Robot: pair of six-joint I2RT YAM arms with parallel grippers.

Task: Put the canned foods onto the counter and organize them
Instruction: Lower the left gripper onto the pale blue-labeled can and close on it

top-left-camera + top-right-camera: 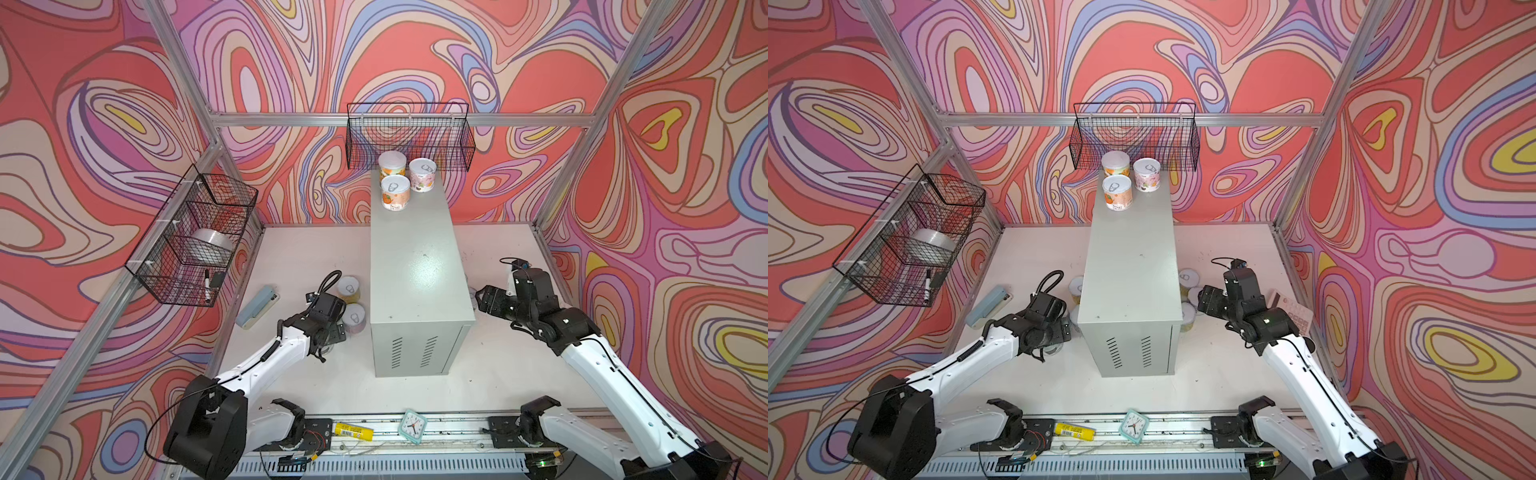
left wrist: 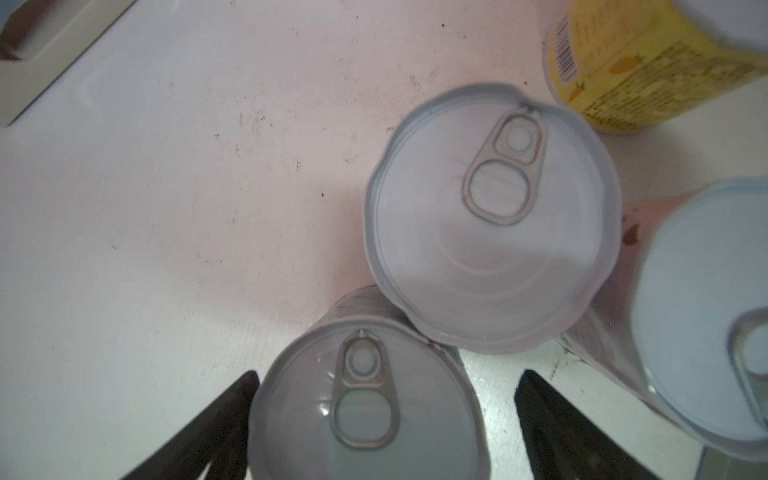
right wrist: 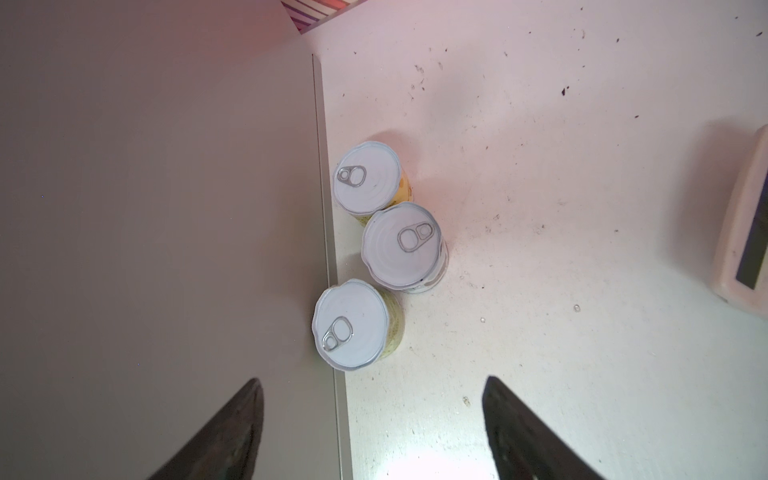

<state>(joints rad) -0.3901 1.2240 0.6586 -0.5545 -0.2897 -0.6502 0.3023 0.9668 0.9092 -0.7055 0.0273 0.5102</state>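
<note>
Three canned foods (image 1: 395, 192) (image 1: 1118, 191) stand at the far end of the grey-green counter (image 1: 415, 266) (image 1: 1129, 257). Left of the counter, several cans stand on the white table. My left gripper (image 2: 388, 374) (image 1: 337, 328) is open around one can (image 2: 365, 411): one finger (image 2: 224, 419) touches its lid rim, the other finger (image 2: 552, 419) stands apart. A second can (image 2: 490, 220) touches it. My right gripper (image 3: 374, 382) (image 1: 1202, 299) hangs open and empty over the table, right of the counter. Three cans (image 3: 351, 324) (image 1: 1188, 277) stand below it against the counter's side.
A wire basket (image 1: 409, 137) hangs on the back wall just behind the counter's cans. Another basket (image 1: 195, 237) on the left wall holds a tape roll. A blue-grey stapler (image 1: 257, 306) lies left, a pink calculator (image 1: 1293, 311) right, a clock (image 1: 414, 424) in front.
</note>
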